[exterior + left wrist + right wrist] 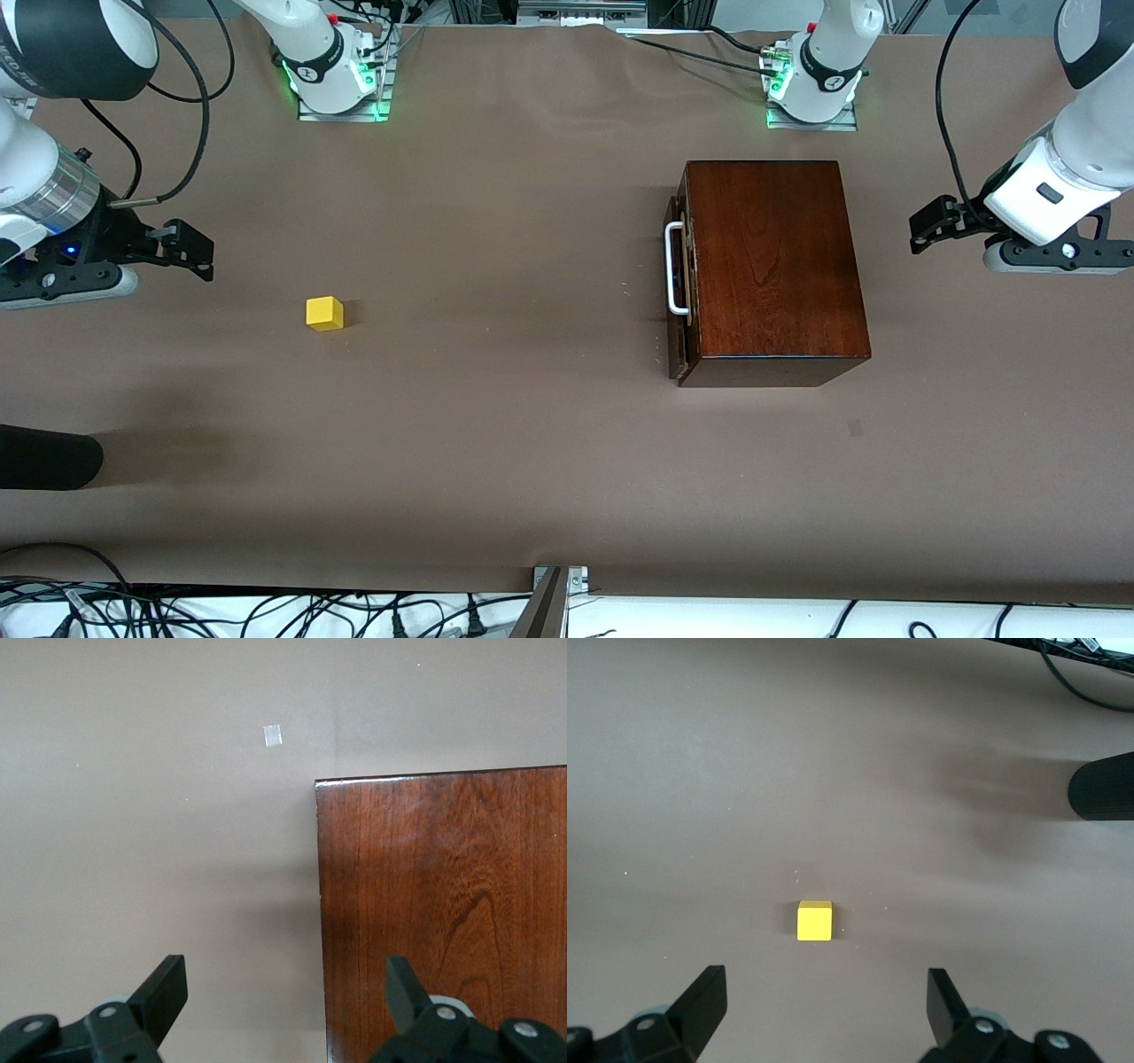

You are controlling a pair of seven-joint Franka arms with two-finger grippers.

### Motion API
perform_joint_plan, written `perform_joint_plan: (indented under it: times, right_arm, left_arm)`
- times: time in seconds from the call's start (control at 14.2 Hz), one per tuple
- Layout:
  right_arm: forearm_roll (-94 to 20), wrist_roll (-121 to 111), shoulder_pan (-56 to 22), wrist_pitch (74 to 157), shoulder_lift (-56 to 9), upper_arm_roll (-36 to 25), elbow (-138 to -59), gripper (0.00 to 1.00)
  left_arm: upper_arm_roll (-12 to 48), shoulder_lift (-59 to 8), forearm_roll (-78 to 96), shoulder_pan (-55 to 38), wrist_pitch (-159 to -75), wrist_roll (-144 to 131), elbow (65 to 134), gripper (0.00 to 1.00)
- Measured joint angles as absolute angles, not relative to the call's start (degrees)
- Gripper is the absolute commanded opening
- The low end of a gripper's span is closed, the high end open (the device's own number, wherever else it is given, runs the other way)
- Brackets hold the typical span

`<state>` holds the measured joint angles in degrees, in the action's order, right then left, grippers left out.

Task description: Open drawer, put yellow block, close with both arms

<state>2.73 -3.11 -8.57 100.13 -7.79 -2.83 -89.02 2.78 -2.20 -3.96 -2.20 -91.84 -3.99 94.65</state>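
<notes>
Right gripper (pixel 190 248) first: it hangs over bare table at the right arm's end, fingers spread wide with nothing in them. Its wrist view shows the block (pixel 815 920) sitting dead centre ahead of the gap between the two black fingers (pixel 702 999), apart from them, so lining up on it looks easy.

Block (pixel 324 313) itself is a small bright yellow cube with crisp edges and matte faces, resting flat on the brown table (pixel 496 461), a bit nearer the front camera than the right gripper and well apart from the box.

Next along is the box (pixel 772 266), glossy reddish-brown wood with clear grain, long axis running from the bases toward the front camera. Drawer (pixel 677 275) looks shut or maybe cracked a hair, hard to say. Its dark front and white bar handle (pixel 675 268) face the right arm's end, and the bar runs the same way as the box's long axis.

Left gripper (pixel 926 235) hovers over the table just off the box's closed end, fingers open and empty; its wrist view shows the box's top (pixel 443 912) under one finger and bare table under the other.

My guess is nothing's started yet. The handle faces the right arm, which is also nearer the block, while the left arm seems better placed to brace the box.
</notes>
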Motion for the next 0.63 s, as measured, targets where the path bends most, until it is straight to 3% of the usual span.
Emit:
perform_joint_plan:
  times: [0.63]
  right_arm:
    - [2.7, -3.1, -8.6, 100.1, -7.8, -2.8, -89.0, 1.0]
  left_arm:
    - [3.6, -4.4, -4.0, -5.4, -86.6, -3.9, 94.1, 1.0]
